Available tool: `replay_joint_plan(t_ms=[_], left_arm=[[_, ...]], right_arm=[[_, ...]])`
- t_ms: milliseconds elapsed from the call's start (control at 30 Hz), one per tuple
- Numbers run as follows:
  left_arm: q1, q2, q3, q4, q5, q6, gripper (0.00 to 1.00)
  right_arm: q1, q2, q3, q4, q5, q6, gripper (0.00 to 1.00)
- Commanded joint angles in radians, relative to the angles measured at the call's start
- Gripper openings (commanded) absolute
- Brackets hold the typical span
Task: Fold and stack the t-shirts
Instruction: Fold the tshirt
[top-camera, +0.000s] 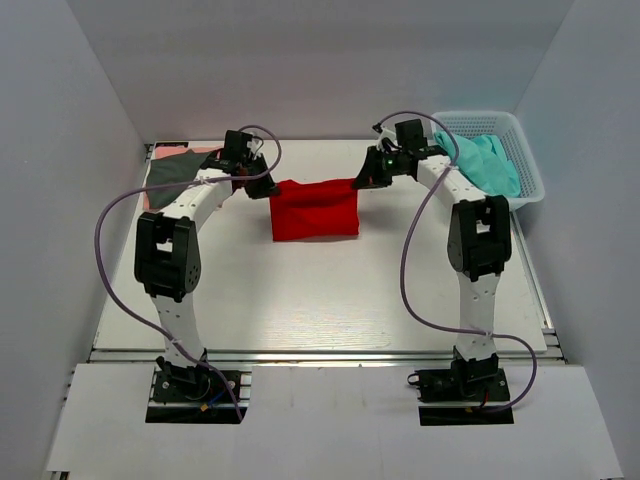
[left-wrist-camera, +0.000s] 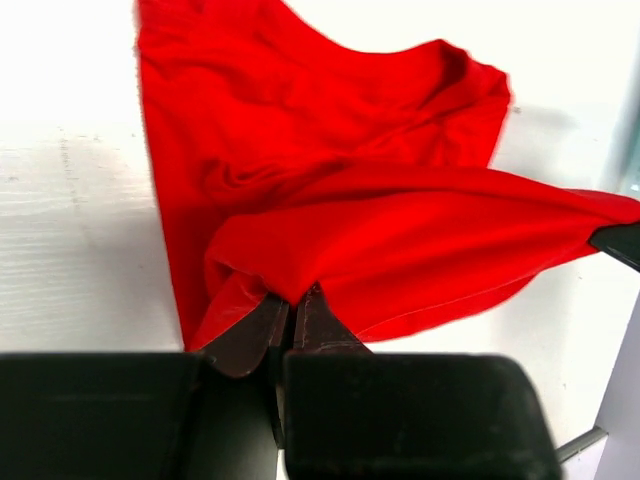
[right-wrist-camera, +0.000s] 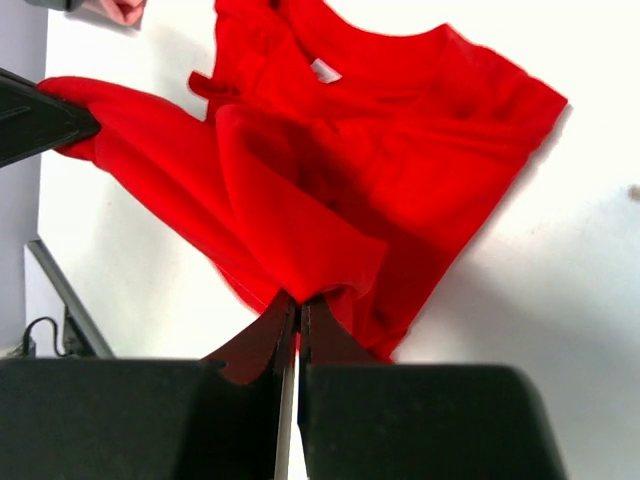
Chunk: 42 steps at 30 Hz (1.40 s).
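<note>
The red t-shirt (top-camera: 315, 210) lies partly folded at the middle back of the white table, its far edge lifted between the two arms. My left gripper (top-camera: 262, 186) is shut on its far left corner; in the left wrist view the red t-shirt (left-wrist-camera: 350, 200) bunches at the closed tips of the left gripper (left-wrist-camera: 292, 298). My right gripper (top-camera: 360, 182) is shut on the far right corner, and the right wrist view shows the red t-shirt (right-wrist-camera: 380, 150) pinched by the right gripper (right-wrist-camera: 298, 300). A dark grey t-shirt (top-camera: 172, 170) over a salmon pink one (top-camera: 150, 199) lies at the back left.
A white lattice basket (top-camera: 520, 140) at the back right holds a teal garment (top-camera: 485, 162). Grey enclosure walls stand close on both sides and behind. Purple cables loop off both arms.
</note>
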<state>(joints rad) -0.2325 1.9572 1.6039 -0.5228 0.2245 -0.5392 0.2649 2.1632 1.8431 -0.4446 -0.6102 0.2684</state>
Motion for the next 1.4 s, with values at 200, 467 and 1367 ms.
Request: replay_joint_plan(t_ms=[200, 467, 1367], left_arm=[[0.064, 0.139, 0.122, 0.082, -0.019, 0.008, 0.40], [0.108, 0.232, 0.278, 0.218, 0.105, 0.016, 1.00], [0.048, 0.452, 0.276, 0.279, 0.195, 0.018, 1.00]], right_arm=[[-0.013, 0.119, 0.069, 0.296, 0.001, 0.037, 0.05], [-0.012, 0.267, 0.354, 0.305, 0.072, 0.052, 0.90], [0.031, 0.314, 0.063, 0.650, 0.066, 0.383, 0.90]])
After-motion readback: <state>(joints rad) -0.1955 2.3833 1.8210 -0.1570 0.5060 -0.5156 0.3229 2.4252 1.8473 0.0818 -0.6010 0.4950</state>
